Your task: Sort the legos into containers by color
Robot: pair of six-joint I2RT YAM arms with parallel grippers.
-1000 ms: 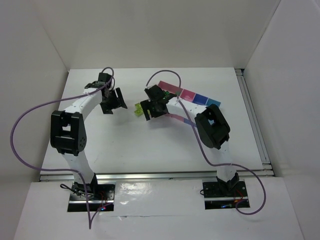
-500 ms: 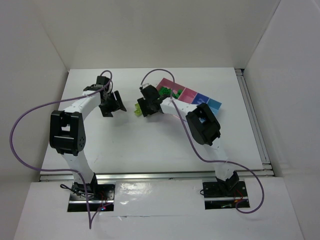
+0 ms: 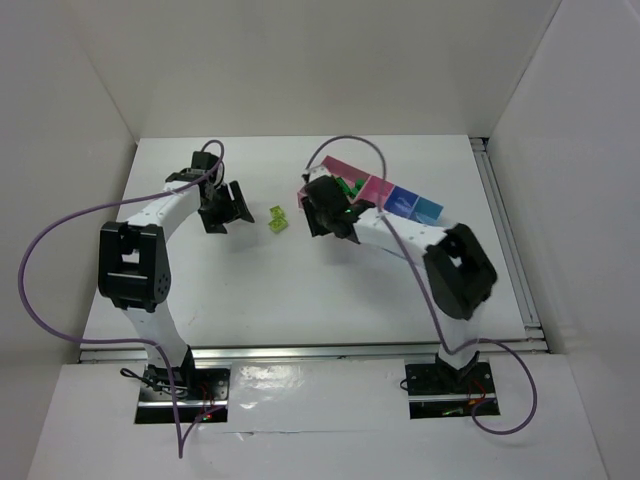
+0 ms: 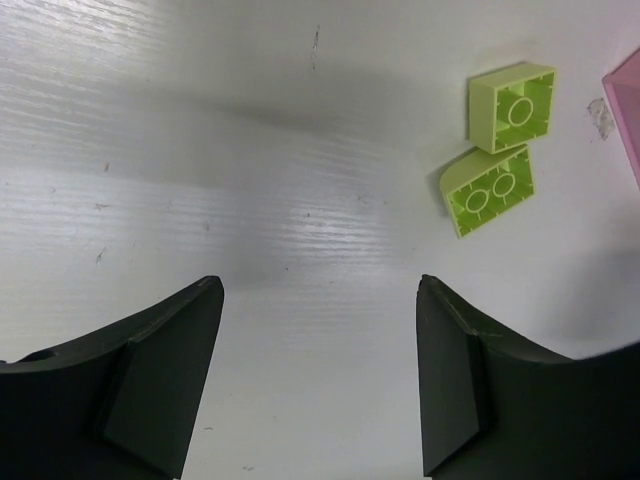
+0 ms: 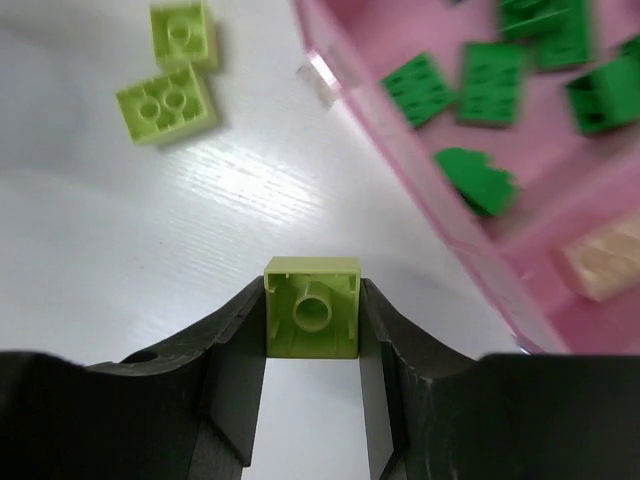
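- Right fingers (image 5: 232, 345): shut narrow on a yellow-green square brick (image 5: 311, 308), hollow underside toward the wrist camera, over bare worktop (image 5: 120, 230). Lifted clear of it.
- From that brick: pink tray (image 5: 520, 270) at 1 to 3 o'clock, near rim just beside. Dark green bricks (image 5: 488, 75) inside, so probably not this colour's home.
- In the top view: periwinkle tray (image 3: 405, 196) and light-blue tray (image 3: 428, 207) farther along the row, toward 3 o'clock beyond the pink. Likely a carry across the pink rim, needing height.
- Two more yellow-green bricks (image 4: 492, 190) touching on the worktop at 3 o'clock from the left fingers (image 4: 160, 370). Those fingers spread wide, holding nothing.
- That pair about midway between both arms, open worktop around it except the pink corner close by.
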